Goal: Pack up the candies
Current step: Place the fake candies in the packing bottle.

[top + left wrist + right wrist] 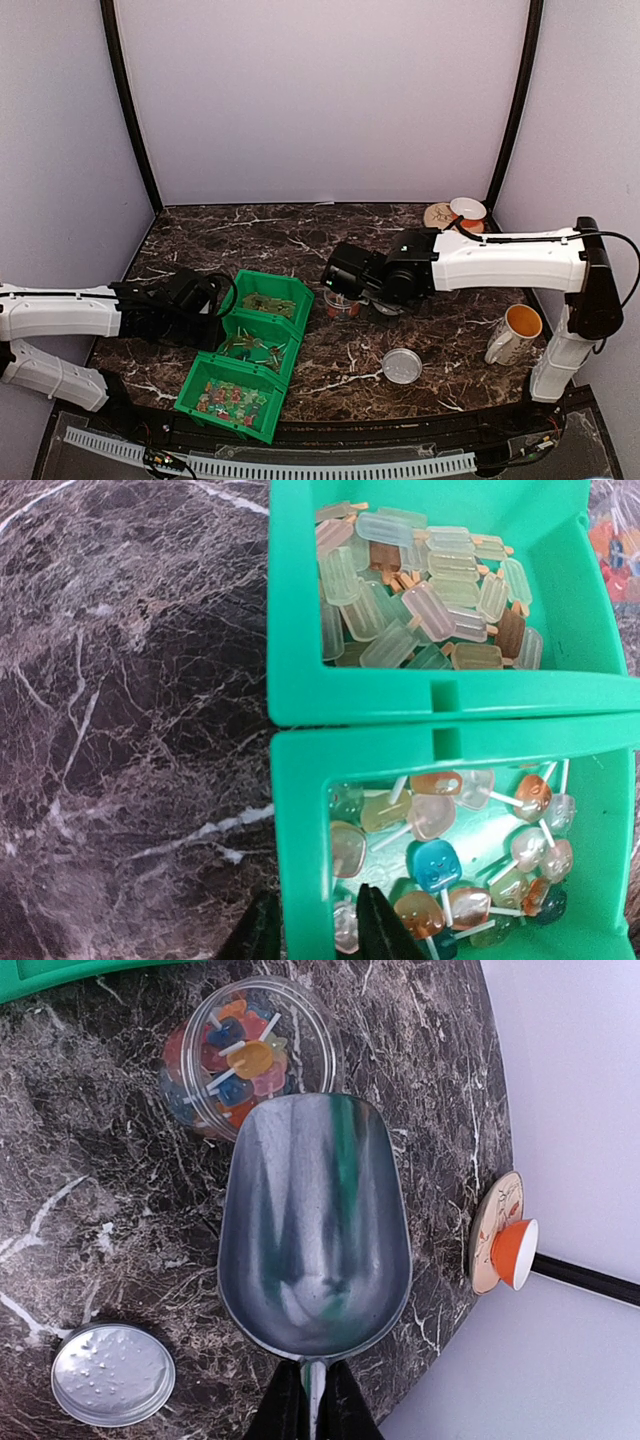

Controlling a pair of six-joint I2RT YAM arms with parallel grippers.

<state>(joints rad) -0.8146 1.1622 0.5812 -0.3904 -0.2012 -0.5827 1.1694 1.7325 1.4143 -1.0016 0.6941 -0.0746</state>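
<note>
The candies [228, 397] fill the nearest of three joined green bins [206, 365]. The other bins hold pale ice-pop sweets [420, 590] and lollipop sweets [450, 870]. My left gripper [212, 318] [313, 895] straddles the lollipop bin's left wall [300, 820], open, with a small gap on the inner side. My right gripper [347, 272] [313, 1385] is shut on the handle of an empty metal scoop [315, 1230]. The scoop's tip is next to a clear jar [245, 1050] [342, 305] holding coloured lollipop sweets.
The jar's grey lid [402, 365] [112, 1375] lies on the dark marble table. A white mug [515, 333] with an orange inside stands near the right arm's base. A saucer with a small cup [455, 213] [505, 1235] sits at the back right corner.
</note>
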